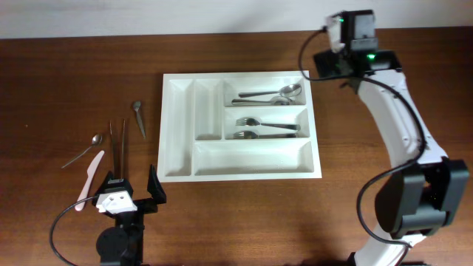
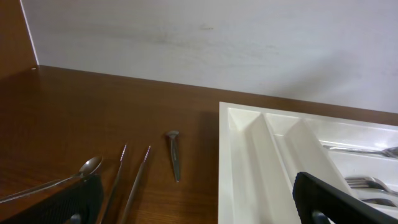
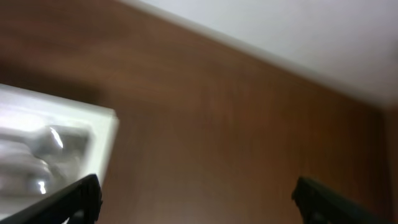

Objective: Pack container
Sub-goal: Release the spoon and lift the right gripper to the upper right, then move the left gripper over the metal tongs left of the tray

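Spoons [image 1: 290, 91] of shiny metal lie in the glossy white rectangular container [image 1: 179, 125].

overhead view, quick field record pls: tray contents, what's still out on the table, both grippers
container: white, five compartments
top right compartment: spoons
middle right compartment: forks
other compartments: empty
loose, left of container: spoon, pale knife, two thin sticks, small metal piece
left gripper: open, empty
right gripper: open, empty, by container's far right corner

A robotics lab bench — 2 arms [image 1: 392, 111] at a wooden table [image 1: 74, 74] against a plain white wall [image 2: 217, 37].
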Action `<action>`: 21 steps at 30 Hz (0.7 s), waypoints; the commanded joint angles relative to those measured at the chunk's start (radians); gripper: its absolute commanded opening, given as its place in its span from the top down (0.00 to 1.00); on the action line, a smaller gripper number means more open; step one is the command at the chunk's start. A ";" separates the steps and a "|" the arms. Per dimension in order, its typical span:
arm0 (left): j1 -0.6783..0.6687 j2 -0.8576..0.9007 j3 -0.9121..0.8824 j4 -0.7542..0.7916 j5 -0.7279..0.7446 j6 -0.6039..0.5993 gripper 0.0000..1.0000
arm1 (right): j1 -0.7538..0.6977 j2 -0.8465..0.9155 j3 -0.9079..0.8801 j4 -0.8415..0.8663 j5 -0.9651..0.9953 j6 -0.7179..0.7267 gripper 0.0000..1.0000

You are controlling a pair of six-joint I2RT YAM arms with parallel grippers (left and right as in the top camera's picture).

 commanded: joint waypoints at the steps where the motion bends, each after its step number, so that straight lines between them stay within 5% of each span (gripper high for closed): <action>1: 0.003 -0.010 -0.006 0.002 0.011 0.016 0.01 | -0.041 -0.043 0.011 -0.099 0.068 0.168 0.01; 6: 0.003 -0.010 -0.006 0.002 0.011 0.016 0.01 | -0.120 -0.052 0.011 -0.290 0.013 0.362 0.01; 21: 0.003 -0.010 -0.006 0.038 -0.045 0.015 0.01 | -0.206 -0.051 0.011 -0.346 -0.147 0.369 0.01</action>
